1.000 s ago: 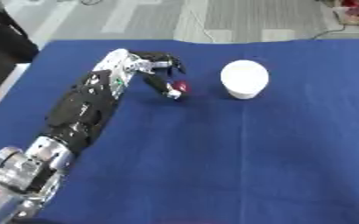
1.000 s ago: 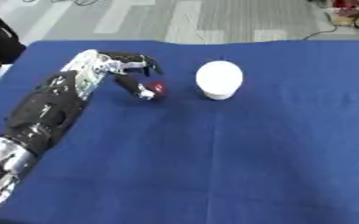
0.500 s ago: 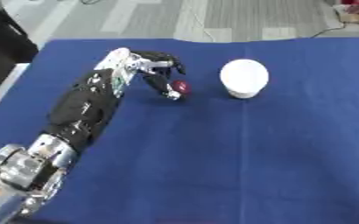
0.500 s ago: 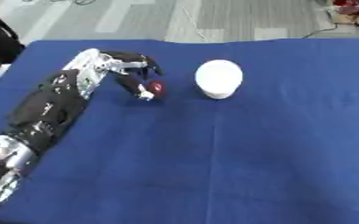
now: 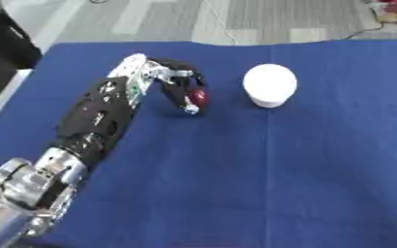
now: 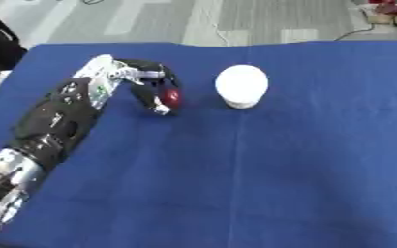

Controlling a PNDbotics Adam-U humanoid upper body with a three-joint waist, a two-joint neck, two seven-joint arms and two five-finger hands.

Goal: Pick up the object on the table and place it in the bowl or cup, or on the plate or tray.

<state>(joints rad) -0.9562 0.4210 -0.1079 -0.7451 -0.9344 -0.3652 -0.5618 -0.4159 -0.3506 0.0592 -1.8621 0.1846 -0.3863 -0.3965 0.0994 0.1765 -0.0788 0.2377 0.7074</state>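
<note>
Left hand [image 5: 175, 83] curls its fingers around a small dark-red object [image 5: 199, 96] on the blue table [image 5: 320, 169], left of a plain white cup [image 5: 269, 85]; no writing is legible.

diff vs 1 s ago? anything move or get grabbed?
The left hand's fingers have closed in a little. The left hand stays curled round the small dark red object on the blue tablecloth, left of the white cup. Cup in the same spot; nothing released. Right hand not in view.

The left robot hand [image 6: 154, 89] curls round a small dark-red object [image 6: 171, 97] on the blue tabletop [image 6: 278, 169]. A white cup [image 6: 241, 85] stands just right of it.
</note>
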